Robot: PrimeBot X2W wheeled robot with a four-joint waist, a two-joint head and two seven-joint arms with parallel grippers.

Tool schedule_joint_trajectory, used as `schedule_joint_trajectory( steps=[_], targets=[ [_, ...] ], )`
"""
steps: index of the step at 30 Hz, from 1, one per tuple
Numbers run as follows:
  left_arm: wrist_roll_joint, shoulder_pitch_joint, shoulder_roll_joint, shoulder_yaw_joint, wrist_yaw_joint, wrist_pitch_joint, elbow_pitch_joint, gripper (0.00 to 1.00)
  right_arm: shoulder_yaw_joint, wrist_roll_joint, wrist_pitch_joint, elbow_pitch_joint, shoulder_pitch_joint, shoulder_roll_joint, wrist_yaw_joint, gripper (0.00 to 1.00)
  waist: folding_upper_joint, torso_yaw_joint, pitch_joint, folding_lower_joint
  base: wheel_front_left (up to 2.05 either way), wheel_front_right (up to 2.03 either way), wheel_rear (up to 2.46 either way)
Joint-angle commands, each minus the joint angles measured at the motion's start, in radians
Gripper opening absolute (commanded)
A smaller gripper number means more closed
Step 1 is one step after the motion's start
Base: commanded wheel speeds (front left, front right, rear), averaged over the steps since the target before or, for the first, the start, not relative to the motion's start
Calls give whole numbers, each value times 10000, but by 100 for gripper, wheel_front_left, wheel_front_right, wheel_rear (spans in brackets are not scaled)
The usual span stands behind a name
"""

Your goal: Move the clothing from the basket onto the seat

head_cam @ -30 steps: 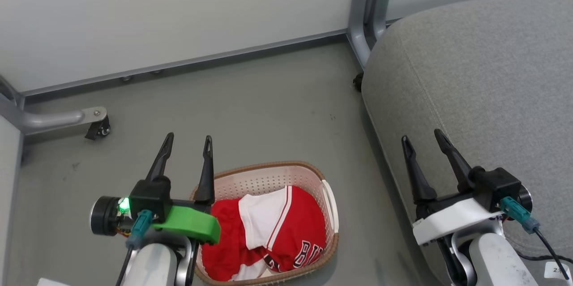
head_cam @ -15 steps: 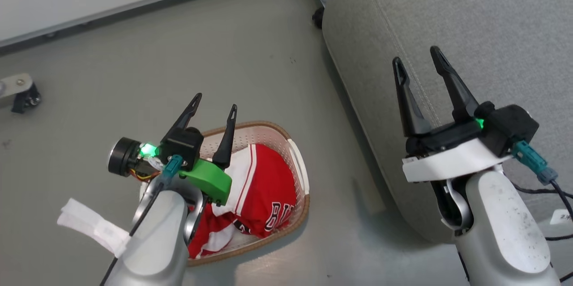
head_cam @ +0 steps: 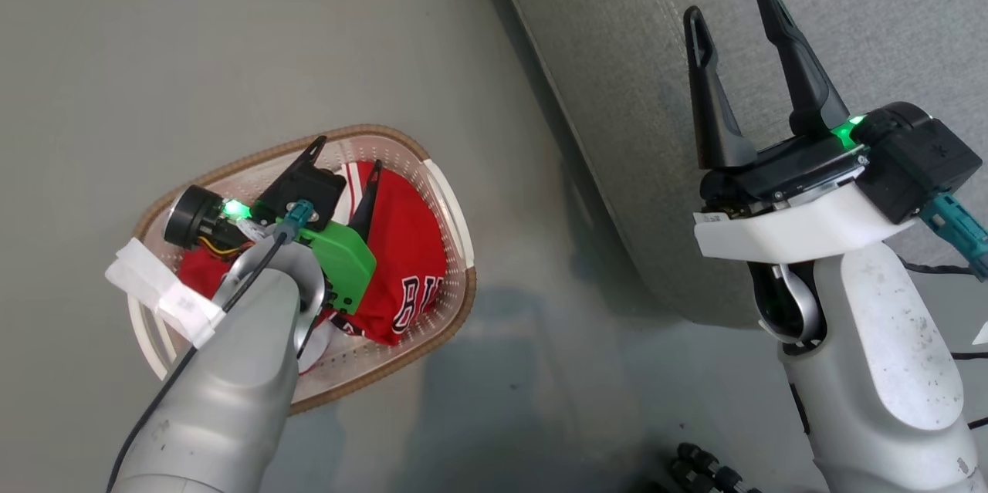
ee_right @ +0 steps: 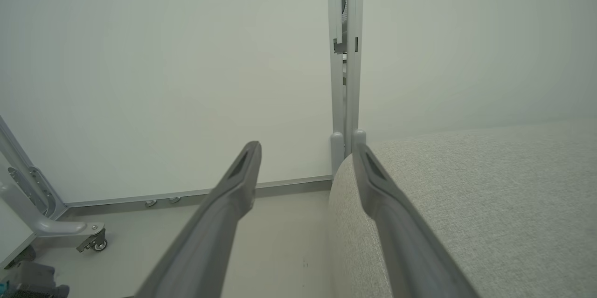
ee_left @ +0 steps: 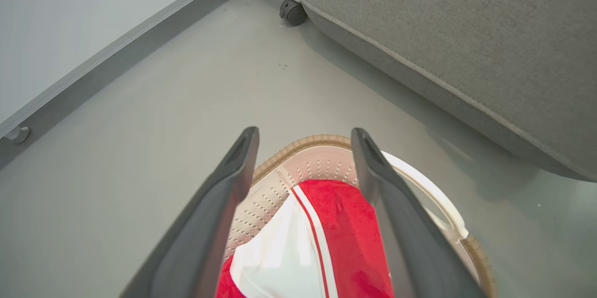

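Clothing point(head_cam: 409, 246), a red basketball kit, is lying in the cream laundry basket point(head_cam: 363, 129) beside the grey seat point(head_cam: 617, 53) while I am holding my left gripper point(head_cam: 348, 152) spread just over it and my right gripper point(head_cam: 730, 3) spread over the seat.

In the head view's left centre, the left arm point(head_cam: 231, 369) covers much of the clothing point(head_cam: 413, 246) and basket point(head_cam: 451, 204); the lettering shows only partly. The seat point(head_cam: 617, 53) runs off the top and right edges.

Grey floor point(head_cam: 231, 38) runs to white wall panels point(ee_right: 163, 79) at the far side, joined by a metal post point(ee_right: 345, 55). A wheeled metal foot point(ee_right: 88, 237) stands far left, and a black caster point(ee_left: 293, 11) farther right.
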Motion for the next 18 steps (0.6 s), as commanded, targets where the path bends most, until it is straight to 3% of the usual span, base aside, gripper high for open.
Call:
schedule_joint_trajectory(
  steps=[1,10,18],
  targets=[
    [44,-358,131,-17,-27,-2,259,100,49,70,-4,-87,-214,-10,-3,100,0,-577,1237,-1,0,0,0],
    [129,-1480,162,-325,-73,162,2417,100,244,160,-6,-442,-739,-13,-3,100,0,-814,2413,-1,0,0,0],
    [105,-2087,162,-545,-65,818,3204,100,278,146,-6,-782,-981,-13,-3,100,0,-924,3232,-1,0,0,0]
  ],
)
